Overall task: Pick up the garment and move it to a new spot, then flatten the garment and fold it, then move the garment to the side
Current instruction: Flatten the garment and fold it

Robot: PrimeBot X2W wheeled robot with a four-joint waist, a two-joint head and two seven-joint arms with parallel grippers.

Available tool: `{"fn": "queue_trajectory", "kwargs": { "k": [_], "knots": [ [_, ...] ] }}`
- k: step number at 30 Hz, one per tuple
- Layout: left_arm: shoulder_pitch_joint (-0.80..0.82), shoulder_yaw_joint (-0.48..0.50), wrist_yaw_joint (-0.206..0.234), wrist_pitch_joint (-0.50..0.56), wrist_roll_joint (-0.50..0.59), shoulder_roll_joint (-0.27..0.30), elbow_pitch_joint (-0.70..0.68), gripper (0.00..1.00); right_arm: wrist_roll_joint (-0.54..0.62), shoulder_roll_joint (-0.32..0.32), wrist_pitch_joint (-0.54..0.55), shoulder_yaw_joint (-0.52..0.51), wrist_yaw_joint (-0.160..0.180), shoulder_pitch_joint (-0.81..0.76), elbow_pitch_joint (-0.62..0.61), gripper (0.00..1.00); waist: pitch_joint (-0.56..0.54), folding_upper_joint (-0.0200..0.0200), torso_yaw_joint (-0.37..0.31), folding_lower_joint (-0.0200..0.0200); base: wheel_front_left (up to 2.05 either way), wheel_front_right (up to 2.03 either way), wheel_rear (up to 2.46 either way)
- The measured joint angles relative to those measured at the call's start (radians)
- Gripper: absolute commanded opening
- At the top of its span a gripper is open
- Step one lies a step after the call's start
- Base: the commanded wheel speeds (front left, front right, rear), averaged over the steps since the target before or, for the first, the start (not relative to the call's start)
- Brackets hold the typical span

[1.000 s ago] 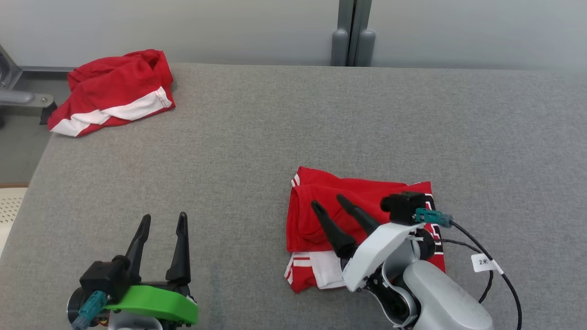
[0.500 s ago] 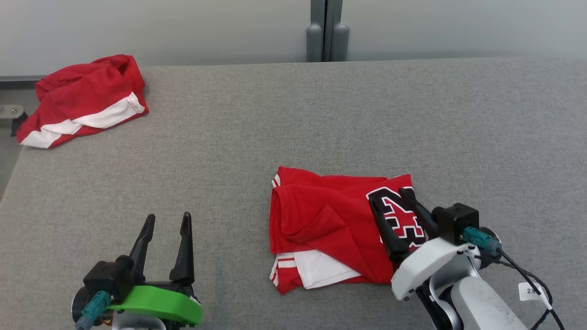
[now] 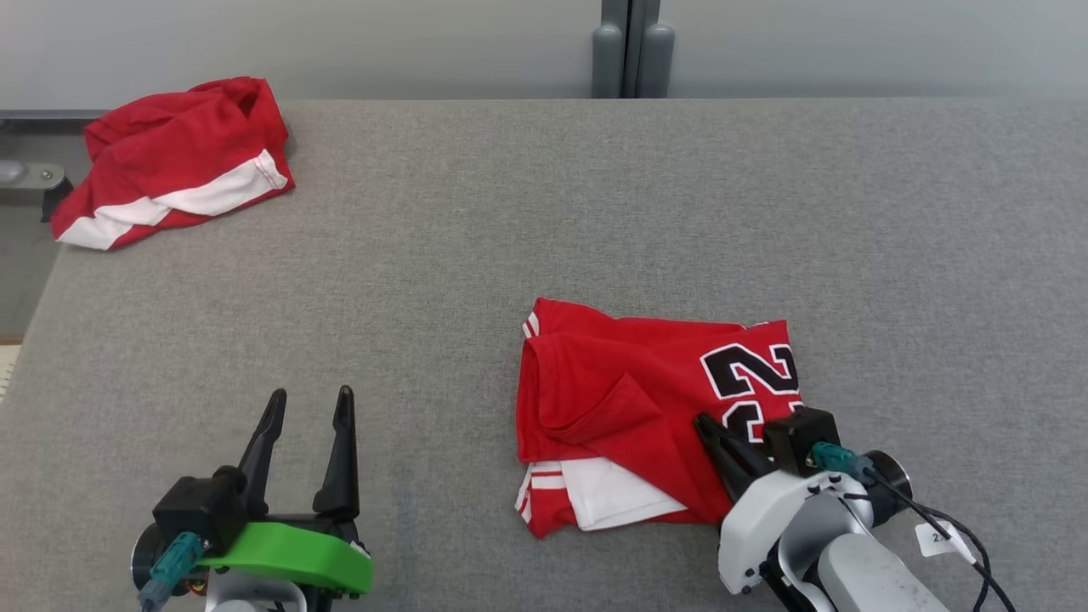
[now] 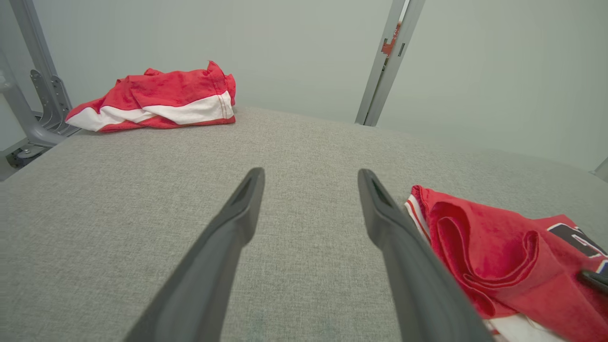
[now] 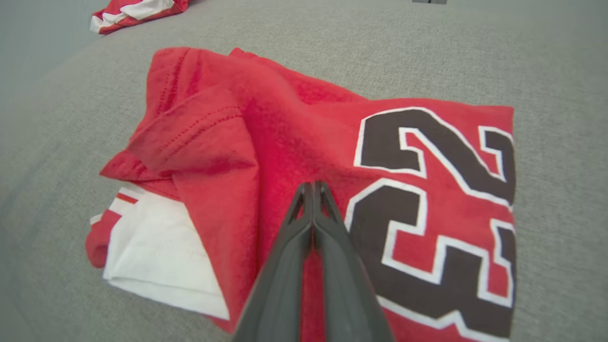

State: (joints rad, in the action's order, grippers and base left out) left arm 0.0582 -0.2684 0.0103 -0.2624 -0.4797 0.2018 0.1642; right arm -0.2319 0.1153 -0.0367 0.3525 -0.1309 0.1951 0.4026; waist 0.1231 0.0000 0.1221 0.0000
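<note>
Resting folded on grey desk [image 3: 510, 212]: red jersey [image 3: 629, 399], number 23 showing. Right claw [image 5: 313, 185] over it, fingers pressed together, gripping nothing. Left claw [image 3: 310, 395] spread wide, empty.

Bare grey tabletop [image 3: 476, 221] lies open across the middle and far right, with the folded jersey [image 3: 629, 399] occupying the near right and a crumpled red garment [image 3: 170, 153] the far-left corner.

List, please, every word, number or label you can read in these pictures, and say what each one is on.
"23": black digits outlined in white, on the folded red jersey; the 3 is partly hidden by the right gripper.
"2...": on the white cable tag beside the right arm; the rest is too small and turned away to read.
No other text is legible.
</note>
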Motion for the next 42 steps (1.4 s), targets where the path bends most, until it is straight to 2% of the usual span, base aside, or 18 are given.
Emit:
{"fn": "queue_trajectory", "kwargs": {
  "k": [9,16,22,26,30,32,33,34,35,36,42],
  "knots": [
    [0.003,0.011,-0.002,0.0,0.007,-0.006,0.001,1.0,-0.013,-0.001,-0.026,0.103,0.0,0.101,0.158,0.0,0.011,0.0,0.052,0.0,0.0,0.0,0.0],
    [0.003,0.018,-0.006,0.0,0.014,-0.008,0.0,1.0,-0.042,-0.03,-0.062,0.239,0.0,0.139,0.176,0.0,0.017,0.0,0.074,0.0,0.0,0.0,0.0],
    [0.003,0.027,-0.006,0.0,0.017,-0.014,0.001,1.0,-0.098,-0.049,-0.061,0.373,0.0,0.135,0.187,0.0,0.016,0.0,0.067,0.0,0.0,0.0,0.0],
    [0.003,0.034,-0.006,0.0,0.018,-0.02,0.003,1.0,-0.125,-0.054,-0.104,0.385,0.0,0.141,0.197,0.0,0.016,0.0,0.051,0.0,0.0,0.0,0.0],
    [0.003,0.043,-0.007,0.0,0.024,-0.022,0.001,1.0,-0.123,-0.056,-0.164,0.325,0.0,0.17,0.191,0.0,0.014,0.0,0.029,0.0,0.0,0.0,0.0],
    [0.003,0.052,-0.009,0.0,0.025,-0.025,-0.002,1.0,-0.11,-0.056,-0.189,0.263,0.0,0.177,0.177,0.13,0.011,0.0,0.015,0.0,0.0,0.0,0.0],
    [0.003,0.057,-0.009,0.0,0.026,-0.026,-0.003,1.0,-0.102,-0.056,-0.197,0.234,0.0,0.178,0.17,0.35,0.009,0.0,0.008,0.0,0.0,0.0,0.0],
    [0.003,0.063,-0.009,0.0,0.032,-0.028,-0.005,1.0,-0.089,-0.055,-0.204,0.199,0.0,0.177,0.161,0.44,0.007,0.0,0.0,0.0,0.0,0.0,0.0],
    [0.003,0.068,-0.009,0.0,0.035,-0.03,-0.006,1.0,-0.077,-0.056,-0.21,0.156,0.0,0.175,0.149,0.9,0.004,0.0,-0.008,0.0,0.0,0.0,0.0],
    [0.003,0.073,-0.009,0.0,0.038,-0.032,-0.007,1.0,-0.065,-0.056,-0.213,0.116,0.0,0.172,0.134,1.0,0.001,0.0,-0.016,0.0,0.0,0.0,0.0],
    [-0.003,0.109,-0.004,0.0,0.071,-0.059,-0.022,1.0,0.013,-0.059,-0.222,-0.095,0.0,0.1,0.062,1.0,-0.02,0.0,-0.062,0.0,0.0,0.0,0.0]
  ]
}}
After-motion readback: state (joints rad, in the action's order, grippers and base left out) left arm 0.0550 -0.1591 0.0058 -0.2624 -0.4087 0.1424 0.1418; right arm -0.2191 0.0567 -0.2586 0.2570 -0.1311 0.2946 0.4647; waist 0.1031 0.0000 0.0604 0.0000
